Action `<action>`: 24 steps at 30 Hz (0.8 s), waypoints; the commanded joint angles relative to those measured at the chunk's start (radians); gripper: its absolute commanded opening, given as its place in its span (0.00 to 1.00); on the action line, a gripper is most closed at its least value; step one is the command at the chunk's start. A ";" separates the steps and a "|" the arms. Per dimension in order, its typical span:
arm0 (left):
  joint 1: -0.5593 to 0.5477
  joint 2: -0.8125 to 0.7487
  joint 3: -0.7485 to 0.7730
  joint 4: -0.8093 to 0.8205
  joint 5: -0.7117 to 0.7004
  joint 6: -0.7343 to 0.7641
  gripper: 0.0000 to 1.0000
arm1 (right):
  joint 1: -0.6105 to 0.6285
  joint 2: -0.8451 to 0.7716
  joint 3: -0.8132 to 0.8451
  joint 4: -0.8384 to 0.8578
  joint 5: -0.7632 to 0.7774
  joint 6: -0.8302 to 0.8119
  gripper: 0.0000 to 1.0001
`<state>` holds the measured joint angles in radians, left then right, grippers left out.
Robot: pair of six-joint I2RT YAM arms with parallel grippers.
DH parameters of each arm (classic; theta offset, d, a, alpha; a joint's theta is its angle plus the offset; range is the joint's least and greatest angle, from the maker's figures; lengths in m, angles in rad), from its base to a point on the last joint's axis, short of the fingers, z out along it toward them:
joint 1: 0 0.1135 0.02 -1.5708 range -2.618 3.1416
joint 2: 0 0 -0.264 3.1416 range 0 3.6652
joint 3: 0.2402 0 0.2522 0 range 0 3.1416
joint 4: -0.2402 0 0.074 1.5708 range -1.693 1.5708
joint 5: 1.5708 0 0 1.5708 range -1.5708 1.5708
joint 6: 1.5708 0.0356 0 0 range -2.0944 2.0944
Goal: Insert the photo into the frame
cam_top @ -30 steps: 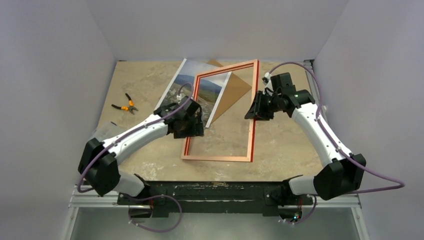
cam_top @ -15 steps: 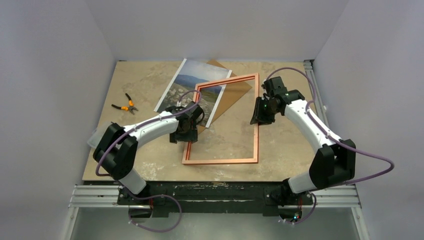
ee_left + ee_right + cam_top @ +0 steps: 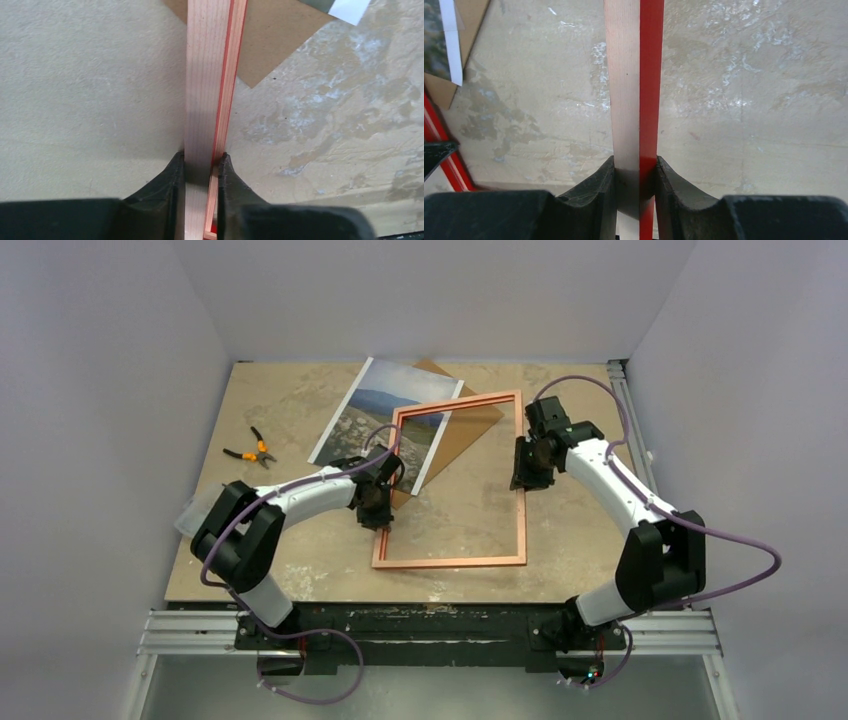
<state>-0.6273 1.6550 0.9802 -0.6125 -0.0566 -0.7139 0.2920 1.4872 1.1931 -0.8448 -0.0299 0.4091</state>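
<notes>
The frame (image 3: 450, 562) is held tilted, right side higher, low over the table's middle, pale wood back up, with red showing along its edges. My left gripper (image 3: 378, 504) is shut on its left rail (image 3: 207, 75), one finger on each side. On the right rail (image 3: 634, 75) my right gripper (image 3: 522, 466) is shut the same way. The photo (image 3: 372, 405) lies picture up at the back left. Its near right corner shows through the frame's opening.
A plain brown backing board (image 3: 478, 418) lies under the photo's right side and pokes out behind the frame. Orange-handled pliers (image 3: 250, 450) lie at the left. Walls close in the table on three sides.
The frame has come down, still tilted with its right side higher, and shifted slightly right. My left gripper has shut on its left rail. The right arm lowered, still gripping.
</notes>
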 commanded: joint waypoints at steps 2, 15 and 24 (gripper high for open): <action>0.008 0.042 -0.030 0.073 0.011 -0.032 0.00 | 0.001 -0.027 0.003 0.017 0.067 -0.025 0.06; 0.008 0.001 -0.078 0.172 0.052 -0.096 0.00 | 0.000 -0.015 0.000 0.014 0.135 -0.019 0.65; -0.053 -0.009 -0.026 0.163 0.026 -0.071 0.00 | 0.001 -0.071 0.002 0.024 0.097 -0.007 0.75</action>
<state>-0.6315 1.6325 0.9363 -0.4828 -0.0051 -0.7753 0.2878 1.4799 1.1885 -0.8406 0.0689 0.3916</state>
